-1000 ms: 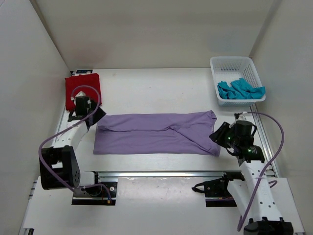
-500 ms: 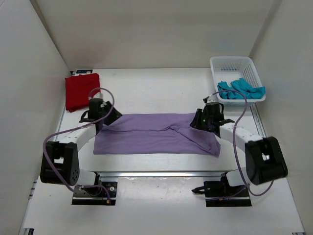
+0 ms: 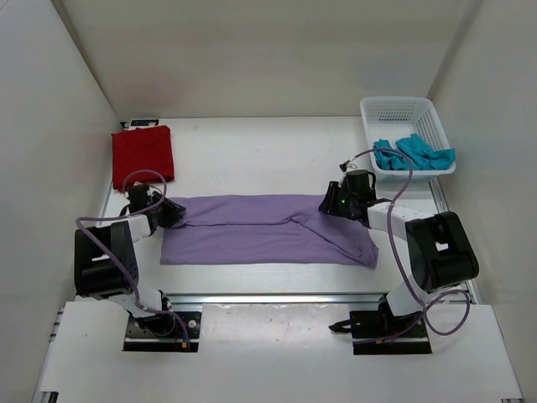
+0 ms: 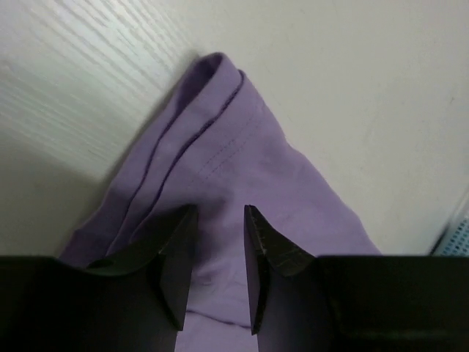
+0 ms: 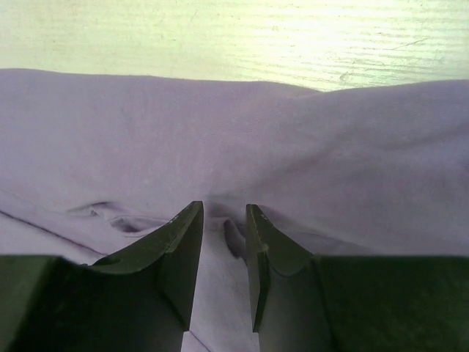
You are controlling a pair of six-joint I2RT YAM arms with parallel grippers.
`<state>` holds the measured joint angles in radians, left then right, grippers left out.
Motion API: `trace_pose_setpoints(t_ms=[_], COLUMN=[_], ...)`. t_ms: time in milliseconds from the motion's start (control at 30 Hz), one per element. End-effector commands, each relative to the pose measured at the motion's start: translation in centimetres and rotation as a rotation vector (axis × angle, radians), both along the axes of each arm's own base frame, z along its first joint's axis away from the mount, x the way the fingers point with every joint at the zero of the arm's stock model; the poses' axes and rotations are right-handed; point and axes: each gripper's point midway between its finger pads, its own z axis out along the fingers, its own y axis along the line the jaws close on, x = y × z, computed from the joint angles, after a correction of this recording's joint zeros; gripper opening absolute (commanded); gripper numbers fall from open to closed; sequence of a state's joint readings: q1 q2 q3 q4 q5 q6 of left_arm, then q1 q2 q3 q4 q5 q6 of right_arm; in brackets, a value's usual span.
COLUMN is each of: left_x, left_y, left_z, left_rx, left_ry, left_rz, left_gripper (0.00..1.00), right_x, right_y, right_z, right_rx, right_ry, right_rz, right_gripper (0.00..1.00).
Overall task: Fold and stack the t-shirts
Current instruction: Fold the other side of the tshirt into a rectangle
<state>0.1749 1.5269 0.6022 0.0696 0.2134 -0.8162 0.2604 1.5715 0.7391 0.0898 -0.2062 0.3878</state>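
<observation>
L pincer, R pincer, narrow gaps over lavender t-shirt, grip unclear

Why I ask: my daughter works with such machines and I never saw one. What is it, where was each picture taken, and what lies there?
Two robot arms, the left arm and the right arm, are bolted to a table, each ending in a two-finger gripper. The wide picture looks down from above and behind them; each close-up comes from a wrist camera, that arm's own dark fingers showing. A purple t-shirt lies folded lengthwise in the middle. A red t-shirt lies folded at far left; a teal t-shirt sits crumpled in a white basket at far right. The left gripper is at the purple shirt's left end, the right gripper near its right end. Their fingers are close together over the cloth; whether it is pinched I cannot tell.
</observation>
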Motion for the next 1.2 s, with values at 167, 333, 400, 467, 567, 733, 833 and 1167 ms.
trace_pose_setpoints(t_ms=[167, 333, 400, 467, 567, 733, 833, 1167], left_x=[-1.5, -1.6, -1.9, -1.8, -1.9, -0.7, 0.6, -1.5], left_y=[0.8, 2.4, 1.2, 0.2, -0.8, -1.8, -2.8, -2.0], left_z=[0.2, 3.0, 3.8, 4.5, 5.6, 6.0, 6.1, 0.3], left_rx=[0.047, 0.147, 0.165, 0.198, 0.271, 0.229, 0.185, 0.100], left_ry=[0.024, -0.022, -0.044, -0.064, -0.098, -0.128, -0.126, 0.072], left_rz=[0.027, 0.055, 0.015, -0.032, -0.077, -0.105, -0.134, -0.137], left_gripper=[0.39, 0.36, 0.34, 0.33, 0.33, 0.33, 0.32, 0.28], right_x=[0.2, -0.7, -0.9, -1.7, -3.2, -8.5, -11.7, -12.0], right_y=[1.3, 1.9, 1.8, 2.1, 2.4, 4.4, 5.4, 4.8], right_z=[1.5, 1.2, 1.6, 1.8, 2.7, 1.6, 0.5, 3.3], right_rx=[0.072, 0.093, 0.098, 0.101, 0.093, 0.064, 0.058, 0.090], right_ry=[-0.076, -0.044, -0.050, -0.043, -0.035, 0.028, 0.086, 0.034], right_rz=[0.041, 0.074, 0.072, 0.084, 0.096, 0.152, 0.172, 0.159], right_gripper=[0.28, 0.21, 0.14, 0.07, 0.02, 0.02, 0.02, 0.25])
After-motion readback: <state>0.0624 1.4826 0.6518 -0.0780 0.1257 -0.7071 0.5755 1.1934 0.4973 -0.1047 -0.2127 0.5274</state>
